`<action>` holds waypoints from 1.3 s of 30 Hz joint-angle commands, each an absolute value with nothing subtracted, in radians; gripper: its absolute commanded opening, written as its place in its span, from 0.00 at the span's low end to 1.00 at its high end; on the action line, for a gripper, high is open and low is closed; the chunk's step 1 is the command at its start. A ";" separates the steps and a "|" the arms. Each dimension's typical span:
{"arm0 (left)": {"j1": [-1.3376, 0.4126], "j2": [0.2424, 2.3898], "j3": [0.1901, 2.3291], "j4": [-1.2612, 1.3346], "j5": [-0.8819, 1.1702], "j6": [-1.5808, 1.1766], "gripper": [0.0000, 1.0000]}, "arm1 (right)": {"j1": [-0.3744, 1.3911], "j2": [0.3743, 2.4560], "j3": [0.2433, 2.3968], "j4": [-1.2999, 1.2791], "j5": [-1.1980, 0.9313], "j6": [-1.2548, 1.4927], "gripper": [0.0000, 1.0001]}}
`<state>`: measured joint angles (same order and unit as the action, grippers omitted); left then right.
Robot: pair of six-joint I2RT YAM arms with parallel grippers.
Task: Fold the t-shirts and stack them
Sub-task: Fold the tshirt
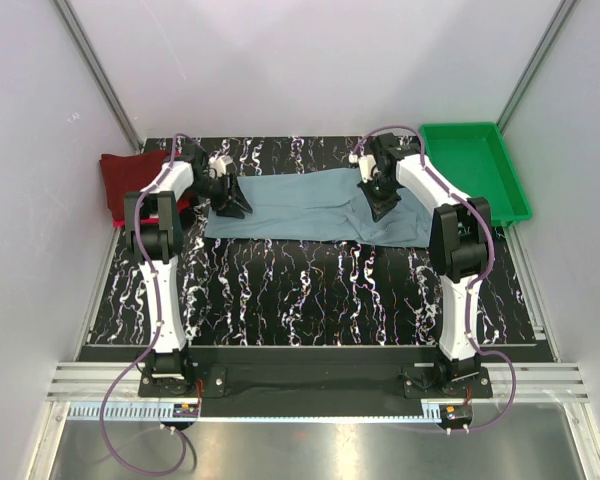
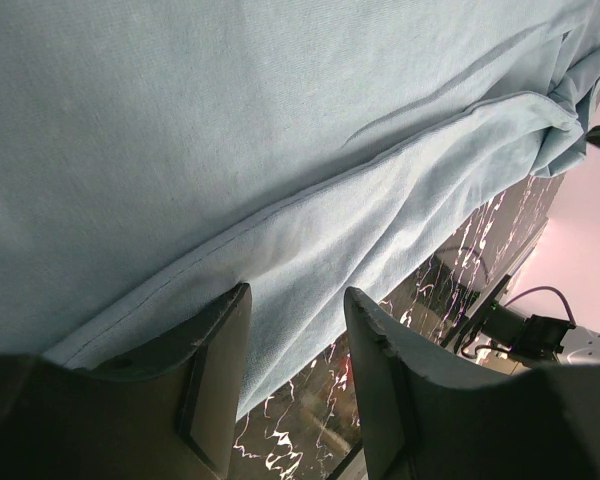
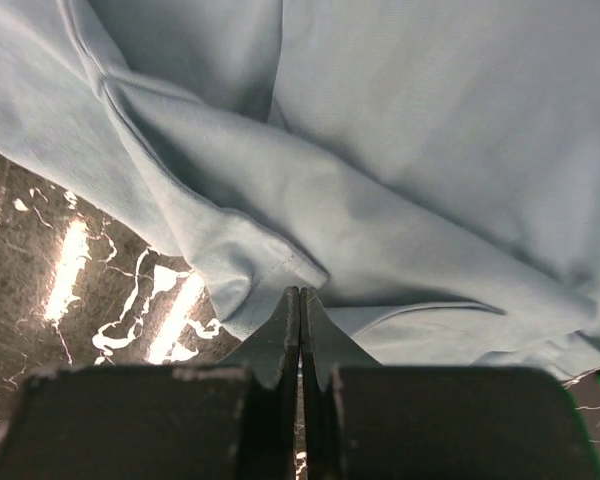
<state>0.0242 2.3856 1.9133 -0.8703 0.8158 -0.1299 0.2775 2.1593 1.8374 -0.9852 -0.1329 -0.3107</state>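
Note:
The large grey-blue t-shirt (image 1: pixel 310 205) lies spread across the back of the black marbled table, its right end rumpled. My left gripper (image 1: pixel 230 207) is at the shirt's left end. In the left wrist view it (image 2: pixel 298 293) stands open, its jaws either side of the shirt's hemmed edge (image 2: pixel 280 230). My right gripper (image 1: pixel 383 208) is at the right end. In the right wrist view it (image 3: pixel 300 292) is shut, just above a puckered fold at the edge of the shirt (image 3: pixel 430 130). A dark maroon t-shirt (image 1: pixel 130 180) lies folded at the far left, with a sliver of bright red cloth (image 1: pixel 185 206) beside it.
A green plastic tray (image 1: pixel 475 170) stands at the back right corner, just right of the right arm. White walls close in the table on three sides. Bare marbled table (image 1: pixel 320 290) stretches between the shirt and the arm bases.

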 commanded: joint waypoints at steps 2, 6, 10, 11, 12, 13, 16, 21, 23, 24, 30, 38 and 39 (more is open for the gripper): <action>0.017 2.349 1.937 -0.853 0.845 -0.137 0.47 | 0.285 2.140 1.902 -0.983 -0.106 -0.318 0.11; 0.015 2.347 1.936 -0.853 0.845 -0.133 0.47 | 0.285 2.140 1.862 -0.982 -0.095 -0.325 0.43; 0.015 2.347 1.931 -0.854 0.844 -0.132 0.48 | 0.285 2.138 1.832 -0.988 -0.124 -0.321 0.43; 0.014 2.347 1.931 -0.853 0.844 -0.133 0.48 | 0.285 2.140 1.824 -0.983 -0.124 -0.322 0.43; 0.014 2.347 1.931 -0.854 0.841 -0.133 0.48 | 0.285 2.140 1.822 -0.983 -0.124 -0.324 0.43; 0.014 2.349 1.933 -0.853 0.842 -0.135 0.48 | 0.285 2.147 1.824 -0.983 -0.124 -0.327 0.43; 0.015 2.347 1.933 -0.853 0.842 -0.135 0.48 | 0.285 2.166 1.832 -0.983 -0.130 -0.331 0.41; 0.017 2.341 1.927 -0.857 0.842 -0.132 0.48 | 0.287 2.204 1.849 -1.012 -0.143 -0.339 0.39; 0.015 2.341 1.928 -0.856 0.841 -0.132 0.48 | 0.287 2.207 1.842 -1.009 -0.147 -0.339 0.38; 0.017 2.342 1.927 -0.857 0.841 -0.132 0.48 | 0.288 2.206 1.842 -1.011 -0.155 -0.341 0.38; 0.017 2.345 1.930 -0.854 0.839 -0.133 0.48 | 0.296 2.215 1.845 -1.014 -0.155 -0.344 0.33; 0.017 2.344 1.930 -0.854 0.841 -0.132 0.48 | 0.302 2.200 1.847 -1.020 -0.166 -0.350 0.00; 0.015 2.347 1.931 -0.854 0.841 -0.132 0.48 | 0.301 2.198 1.850 -1.020 -0.164 -0.350 0.00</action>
<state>0.0196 2.3856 1.9133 -0.8703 0.8158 -0.1299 0.2882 2.2204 1.8286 -1.0054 -0.1444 -0.3416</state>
